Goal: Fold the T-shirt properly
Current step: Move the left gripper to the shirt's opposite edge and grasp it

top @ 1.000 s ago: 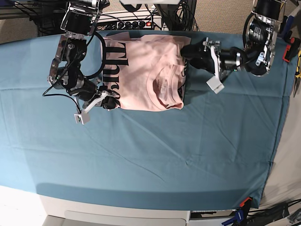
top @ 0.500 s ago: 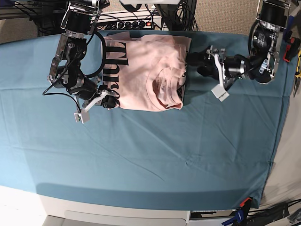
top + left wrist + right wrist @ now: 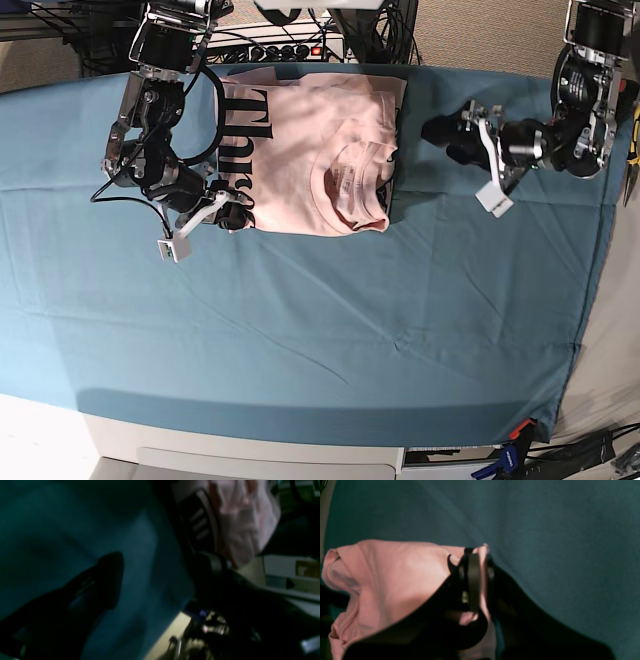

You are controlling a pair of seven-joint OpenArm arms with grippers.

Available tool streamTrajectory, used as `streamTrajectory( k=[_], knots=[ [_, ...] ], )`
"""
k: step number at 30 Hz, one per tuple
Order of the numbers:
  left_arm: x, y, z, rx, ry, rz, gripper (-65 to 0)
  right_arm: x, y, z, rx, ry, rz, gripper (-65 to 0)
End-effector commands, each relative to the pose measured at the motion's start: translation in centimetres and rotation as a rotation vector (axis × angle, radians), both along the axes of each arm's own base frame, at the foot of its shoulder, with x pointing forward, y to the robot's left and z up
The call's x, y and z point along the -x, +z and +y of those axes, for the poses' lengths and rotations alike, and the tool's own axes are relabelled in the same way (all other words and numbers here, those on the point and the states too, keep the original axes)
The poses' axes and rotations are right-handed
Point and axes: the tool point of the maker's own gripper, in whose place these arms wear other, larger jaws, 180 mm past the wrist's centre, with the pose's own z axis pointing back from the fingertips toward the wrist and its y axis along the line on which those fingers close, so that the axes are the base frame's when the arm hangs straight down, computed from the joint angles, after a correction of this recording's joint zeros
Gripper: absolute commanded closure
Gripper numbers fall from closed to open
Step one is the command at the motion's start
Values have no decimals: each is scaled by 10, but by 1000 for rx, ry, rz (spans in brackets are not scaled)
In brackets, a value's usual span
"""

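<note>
- Pink T-shirt (image 3: pixel 310 150) lies partly folded at the worktop's (image 3: pixel 320 330) far edge.
- Right tool (image 3: pixel 475 580) pinches its near corner — probably to pull another fold.
- Left tool (image 3: pixel 445 135) hovers off the cloth — partly open.

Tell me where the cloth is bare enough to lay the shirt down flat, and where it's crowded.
The widest bare stretch of table cloth runs across the whole near half, below the T-shirt. A narrower strip lies between the shirt's edge and the left gripper. It is crowded at the shirt's near left corner, where the right gripper pinches it beside the cables.
</note>
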Motion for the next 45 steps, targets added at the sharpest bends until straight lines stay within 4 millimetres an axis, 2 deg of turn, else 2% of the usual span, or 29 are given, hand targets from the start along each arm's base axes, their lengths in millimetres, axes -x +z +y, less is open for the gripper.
streamTrajectory(
  k=[1, 8, 11, 16, 25, 31, 38, 45],
  knots=[
    [3, 8, -1, 4, -26, -15, -437, -8, 10, -1, 3, 5, -40, 0],
    [30, 41, -32, 18, -135, -140, -437, -7, 10, -1, 7, 6, -39, 0],
    [33, 47, -37, -8, -134, -191, -437, -7, 10, -1, 7, 5, -39, 0],
    [22, 41, -39, -47, -61, -210, -437, -8, 10, -1, 6, 5, -40, 0],
    [15, 44, -67, 27, 20, -208, -437, -7, 8, -2, 18, 5, -35, 0],
    [17, 39, -69, 18, 54, -193, -437, -7, 8, -3, 23, 5, -34, 0],
    [23, 19, -70, 13, 101, -121, -437, -7, 8, -3, 22, 5, -34, 0],
    [25, 18, -73, 26, 107, -110, -437, -7, 8, -3, 22, 4, -34, 0]
  ],
)
